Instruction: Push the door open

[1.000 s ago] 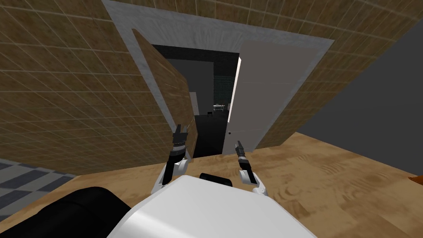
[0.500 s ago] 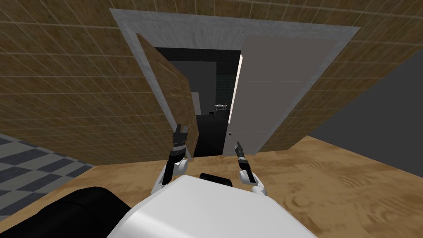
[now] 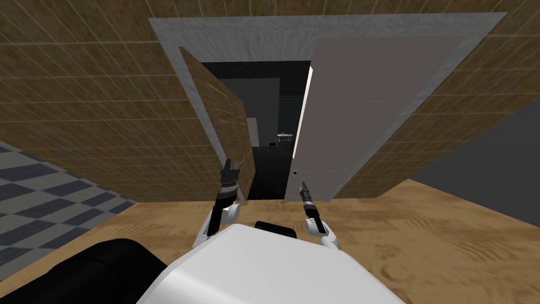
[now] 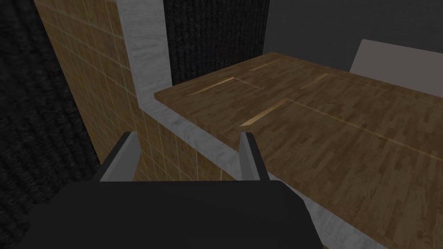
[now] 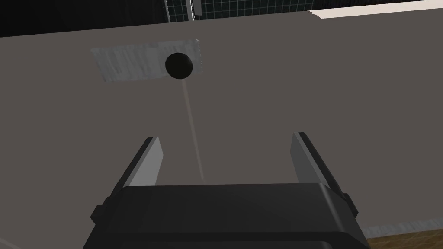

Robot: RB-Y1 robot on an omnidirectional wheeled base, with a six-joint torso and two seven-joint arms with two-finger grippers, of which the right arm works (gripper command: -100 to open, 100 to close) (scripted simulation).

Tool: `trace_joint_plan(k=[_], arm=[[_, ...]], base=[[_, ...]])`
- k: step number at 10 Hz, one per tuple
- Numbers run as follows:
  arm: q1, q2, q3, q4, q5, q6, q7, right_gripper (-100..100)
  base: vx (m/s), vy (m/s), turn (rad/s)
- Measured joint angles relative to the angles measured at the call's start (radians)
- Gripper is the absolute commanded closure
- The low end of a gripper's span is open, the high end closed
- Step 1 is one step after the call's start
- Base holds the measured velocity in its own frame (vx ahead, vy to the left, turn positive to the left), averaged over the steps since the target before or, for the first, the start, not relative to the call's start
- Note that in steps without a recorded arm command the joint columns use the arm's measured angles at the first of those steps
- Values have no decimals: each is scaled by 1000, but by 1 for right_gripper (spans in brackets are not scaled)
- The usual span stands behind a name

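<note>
The right gripper's fingers are spread, facing the flat grey door close ahead. Its round dark knob on a pale plate sits beyond the fingertips, near the door's free edge. The left gripper's fingers are also spread, and the grey door frame runs between them. A wooden door leaf stands swung open just beyond. Between the two grippers lies the dark doorway gap.

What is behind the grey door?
Beside the grey door, the gap shows a dark floor, a small white table and a dark object; anything straight behind its panel is covered.
</note>
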Motion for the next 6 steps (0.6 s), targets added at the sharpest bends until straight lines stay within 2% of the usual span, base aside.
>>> trace_joint_plan(k=[6], arm=[[-55,-4,1,131,-5,-11,-2,-100]], base=[[27,-74,105]])
